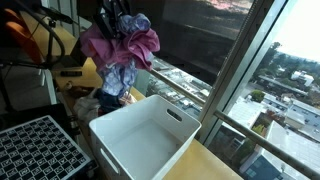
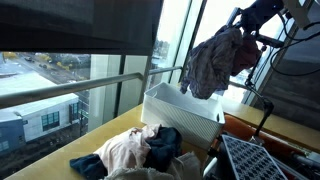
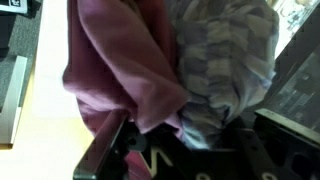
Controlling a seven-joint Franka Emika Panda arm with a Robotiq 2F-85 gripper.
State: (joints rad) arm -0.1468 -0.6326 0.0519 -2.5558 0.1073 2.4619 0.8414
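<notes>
My gripper (image 1: 113, 18) hangs high in both exterior views, shut on a bundle of clothes (image 1: 122, 50): a pink-maroon garment and a blue-and-white patterned one. The bundle (image 2: 215, 60) dangles from the gripper (image 2: 248, 22), above and slightly to one side of an open white bin (image 1: 185, 125). The white bin (image 2: 190, 118) looks empty inside. In the wrist view the pink garment (image 3: 110, 60) and the patterned garment (image 3: 228, 60) fill the picture. They bunch between the dark fingers (image 3: 104, 156) of the gripper (image 3: 185, 140), hiding the fingertips.
A pile of loose clothes (image 2: 140, 150) lies on the wooden table (image 2: 75, 140) beside the bin. A black and white patterned board lies near it, also visible at the table's corner (image 2: 262, 160). Window glass and a railing (image 2: 90, 85) run close behind. Cables hang near the arm.
</notes>
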